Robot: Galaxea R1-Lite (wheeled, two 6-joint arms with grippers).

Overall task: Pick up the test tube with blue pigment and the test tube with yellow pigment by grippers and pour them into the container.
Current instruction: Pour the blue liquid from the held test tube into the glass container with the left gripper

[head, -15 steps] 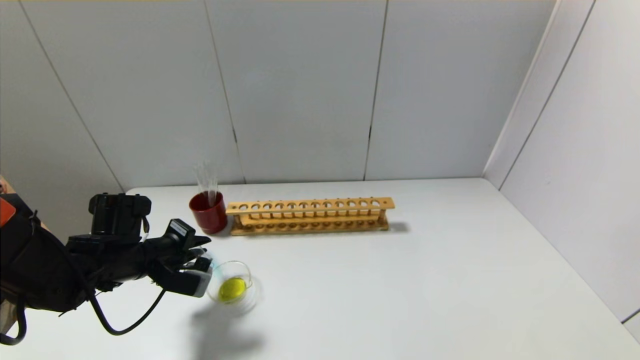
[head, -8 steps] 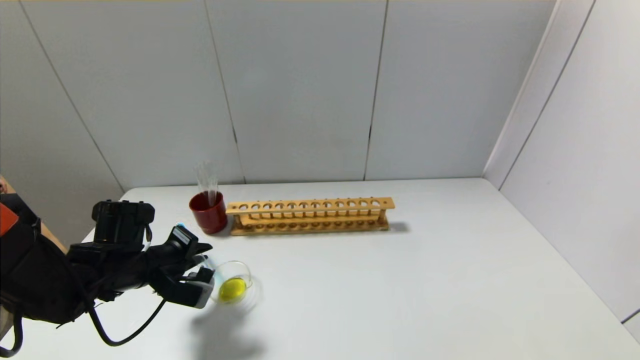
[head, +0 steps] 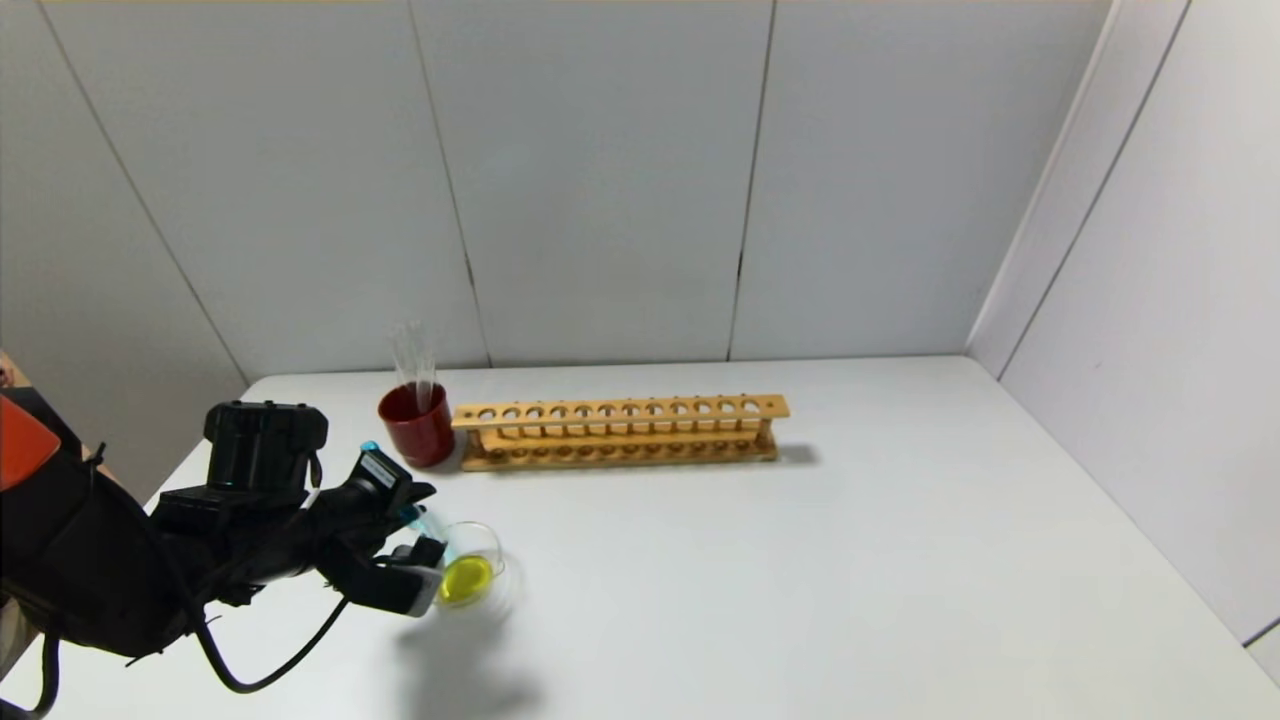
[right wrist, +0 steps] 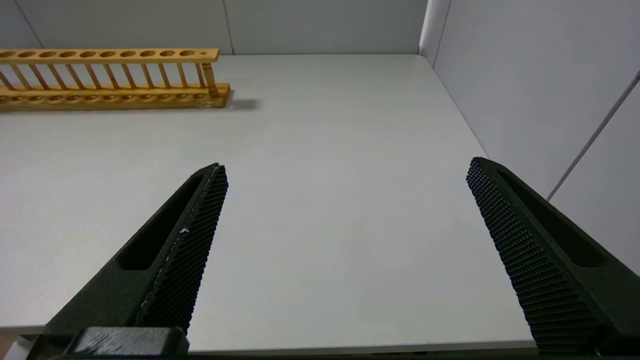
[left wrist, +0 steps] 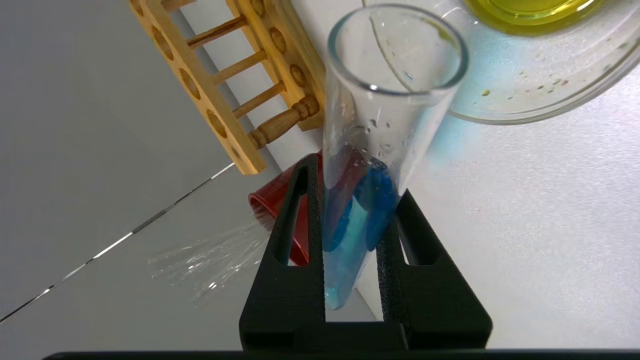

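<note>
My left gripper (head: 418,550) is shut on the test tube with blue pigment (head: 424,522) and holds it tilted, mouth toward the container (head: 492,560), a clear glass dish with yellow liquid in it. In the left wrist view the gripper (left wrist: 356,180) clamps the tube (left wrist: 395,115) near its blue-filled bottom, and the tube's open mouth sits at the dish's rim (left wrist: 540,95). No tube with yellow pigment shows. My right gripper (right wrist: 347,167) is open and empty over bare table near the front edge.
A dark red cup (head: 417,427) holding clear tubes stands behind the dish, at the left end of a wooden tube rack (head: 620,430). White walls close the table at the back and right.
My left gripper has moved a little right, toward the dish, with the blue tube in it. The tube's blue end has risen. The dish, cup and rack have not moved.
</note>
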